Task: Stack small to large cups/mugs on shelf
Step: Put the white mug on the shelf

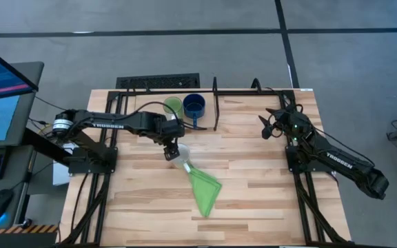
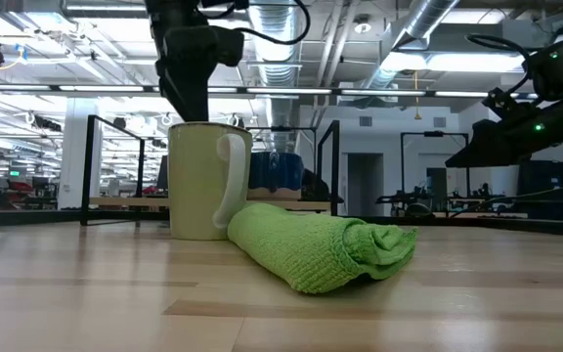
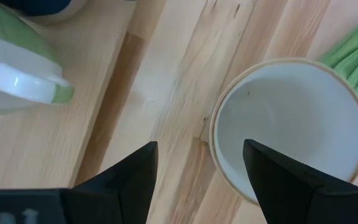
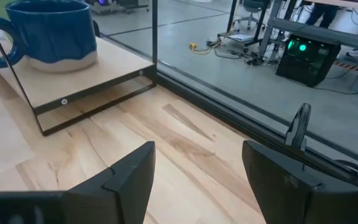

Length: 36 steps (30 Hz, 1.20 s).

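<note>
The left end effector (image 3: pixel 194 165) is hovering spread wide over the white mug (image 3: pixel 289 127), which is standing mid-surface touching the green cloth (image 1: pixel 204 189), lining up a rim grab. The shelf (image 1: pixel 212 103) at the far edge is holding the blue mug (image 1: pixel 194 105) and the green mug (image 1: pixel 174 107). The right end effector (image 4: pixel 197 165), open, is idling near the right edge.

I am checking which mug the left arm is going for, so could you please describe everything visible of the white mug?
The white mug stands upright and empty on the wooden tabletop, outside the shelf. It looks like glazed ceramic, cream-white, with a loop handle on the side towards the folded green cloth, which lies against its base. The left gripper hovers open directly above its rim, one finger over the opening and one outside it, not touching the mug.
</note>
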Motion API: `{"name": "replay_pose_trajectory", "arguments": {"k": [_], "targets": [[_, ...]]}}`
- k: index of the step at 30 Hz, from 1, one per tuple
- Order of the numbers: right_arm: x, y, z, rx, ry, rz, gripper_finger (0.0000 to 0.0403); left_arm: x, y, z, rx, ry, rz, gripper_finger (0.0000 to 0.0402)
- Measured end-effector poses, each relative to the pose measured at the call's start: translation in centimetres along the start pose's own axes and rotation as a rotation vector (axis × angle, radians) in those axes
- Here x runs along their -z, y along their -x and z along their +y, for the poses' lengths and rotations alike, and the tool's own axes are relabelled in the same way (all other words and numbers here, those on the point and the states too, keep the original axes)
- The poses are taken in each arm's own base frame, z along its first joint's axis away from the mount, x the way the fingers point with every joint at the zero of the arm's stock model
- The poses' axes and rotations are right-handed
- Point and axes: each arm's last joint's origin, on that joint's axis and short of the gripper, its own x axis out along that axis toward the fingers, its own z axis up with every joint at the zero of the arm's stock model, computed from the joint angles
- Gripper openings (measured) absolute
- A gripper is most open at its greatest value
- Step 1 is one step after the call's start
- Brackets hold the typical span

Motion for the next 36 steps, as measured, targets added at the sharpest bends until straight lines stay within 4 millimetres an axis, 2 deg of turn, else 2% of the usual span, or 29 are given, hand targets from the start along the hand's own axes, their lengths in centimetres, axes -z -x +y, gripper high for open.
{"name": "replay_pose_trajectory", "arguments": {"k": [16,25,36], "targets": [[0.0,0.0,0.0,0.000,0.000,0.000,0.0265,0.1,-0.1,-0.1,0.045,0.005,0.022,0.0229],[0.0,0.0,0.0,-0.001,0.000,0.002,0.0265,0.3,-2.1,-0.4,0.020,-0.017,0.121,0.0229],[0.0,0.0,0.0,0.000,0.000,0.002,0.0265,-0.1,-3.1,-0.5,0.011,-0.025,0.123,0.0229]]}}
